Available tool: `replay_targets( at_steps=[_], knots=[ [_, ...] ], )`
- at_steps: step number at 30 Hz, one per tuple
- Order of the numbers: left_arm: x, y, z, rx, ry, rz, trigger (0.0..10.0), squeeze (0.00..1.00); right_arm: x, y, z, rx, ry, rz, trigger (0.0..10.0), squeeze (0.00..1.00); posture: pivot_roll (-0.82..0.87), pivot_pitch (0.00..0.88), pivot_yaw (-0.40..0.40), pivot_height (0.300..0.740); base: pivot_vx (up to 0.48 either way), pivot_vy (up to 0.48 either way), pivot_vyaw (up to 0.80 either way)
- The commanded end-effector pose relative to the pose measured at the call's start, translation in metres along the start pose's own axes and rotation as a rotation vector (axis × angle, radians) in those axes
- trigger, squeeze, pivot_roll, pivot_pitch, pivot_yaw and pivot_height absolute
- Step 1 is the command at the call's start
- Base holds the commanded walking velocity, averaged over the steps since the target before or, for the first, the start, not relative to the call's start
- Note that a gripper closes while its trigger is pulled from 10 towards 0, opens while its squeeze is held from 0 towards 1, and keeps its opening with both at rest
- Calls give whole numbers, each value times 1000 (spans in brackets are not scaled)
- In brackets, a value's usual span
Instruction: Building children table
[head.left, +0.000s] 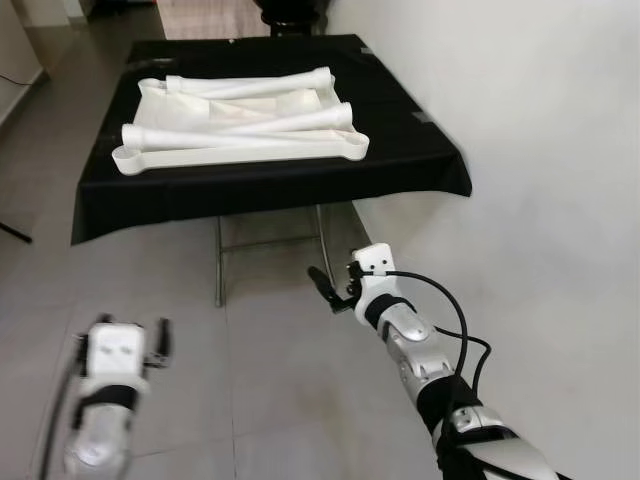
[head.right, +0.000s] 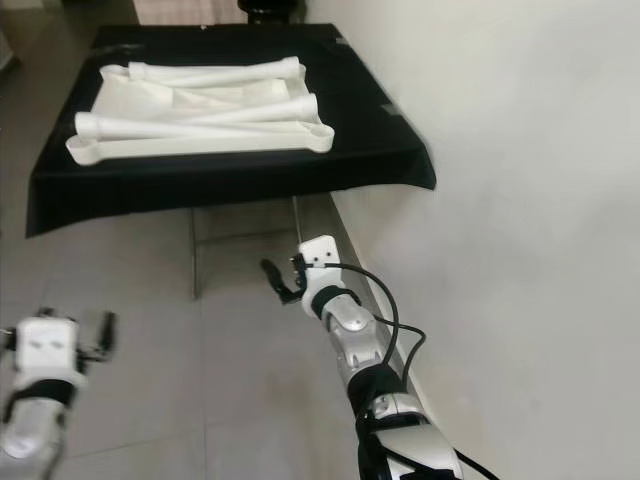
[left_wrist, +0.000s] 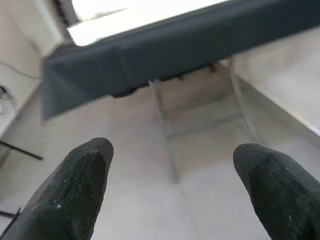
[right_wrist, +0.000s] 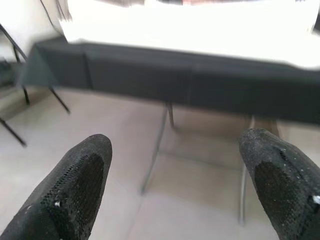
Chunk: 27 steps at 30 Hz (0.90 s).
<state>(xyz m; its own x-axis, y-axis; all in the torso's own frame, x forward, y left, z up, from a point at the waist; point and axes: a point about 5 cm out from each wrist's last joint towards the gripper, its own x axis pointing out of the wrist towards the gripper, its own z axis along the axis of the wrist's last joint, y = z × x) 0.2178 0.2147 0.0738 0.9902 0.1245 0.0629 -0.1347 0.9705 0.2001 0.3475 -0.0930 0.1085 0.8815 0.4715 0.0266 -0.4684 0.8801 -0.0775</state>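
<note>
Left eye view: a folding table draped in a black cloth (head.left: 270, 175) stands ahead against a white wall (head.left: 540, 150). On the cloth lies an upside-down white children's tabletop (head.left: 235, 152), with four loose white table legs across it: two at the rear and two near the tabletop's near edge. Grey metal table legs (head.left: 219, 262) show beneath the cloth, standing on a grey tiled floor (head.left: 260, 380). The left gripper (head.left: 118, 342) is held at about table height, well short of the table, its black fingers apart and holding nothing. The right gripper (head.left: 330, 288) is raised a little higher, near the wall, just before the cloth's hanging edge, also holding nothing; how wide its fingers stand cannot be told here.

Right eye view: the same scene, with the tabletop and the legs at the top and both grippers below the cloth's edge in the picture, apart from the white parts.

Left wrist view: two black fingertips (left_wrist: 75, 190) stand widely spread with nothing between them. Beyond them are the dark cloth edge, the metal frame under the table and the tiled floor.

Right wrist view: two black fingertips (right_wrist: 80, 185) are likewise spread wide, empty. Past them the black cloth hangs across the picture, the frame's legs below it; the surface above is washed out white.
</note>
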Motion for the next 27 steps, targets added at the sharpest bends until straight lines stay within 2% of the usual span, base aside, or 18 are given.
replay_targets(
  at_steps=[1,8,10,13,18,22,23,25,27],
  knots=[
    [-5,0,3,-6,-10,-3,10000,0,-4,3,-2,-14,-7,9,10000,0,-148,0,-8,740,0,0,0],
    [-9,7,12,-36,-3,67,10000,0,-9,11,-5,35,-11,17,10000,0,-139,0,-15,740,0,0,0],
    [-4,9,19,-73,-11,128,10000,0,-7,10,-3,46,-10,10,10000,0,-141,0,-20,740,0,0,0],
    [1,7,23,-71,-25,134,10000,0,-6,8,-1,55,-8,14,10000,0,-129,0,-36,740,0,0,0],
    [11,2,29,-58,-35,101,10000,0,-2,-7,11,115,-35,-34,10000,0,-124,0,-41,740,0,0,0],
    [16,1,35,-49,-52,84,10000,0,-1,-13,16,90,-48,-66,10000,0,-123,0,-24,740,0,0,0],
    [25,-3,44,-45,-75,60,10000,0,-2,-12,14,47,-40,-85,10000,0,-135,0,12,740,0,0,0],
    [30,-5,51,-36,-98,34,10000,0,-2,-10,15,30,-46,-80,10000,0,-141,0,17,740,122,0,0],
    [39,-4,63,-20,-137,3,10000,0,0,-11,21,90,-75,-108,10000,0,-156,0,24,740,300,0,0]
  ],
)
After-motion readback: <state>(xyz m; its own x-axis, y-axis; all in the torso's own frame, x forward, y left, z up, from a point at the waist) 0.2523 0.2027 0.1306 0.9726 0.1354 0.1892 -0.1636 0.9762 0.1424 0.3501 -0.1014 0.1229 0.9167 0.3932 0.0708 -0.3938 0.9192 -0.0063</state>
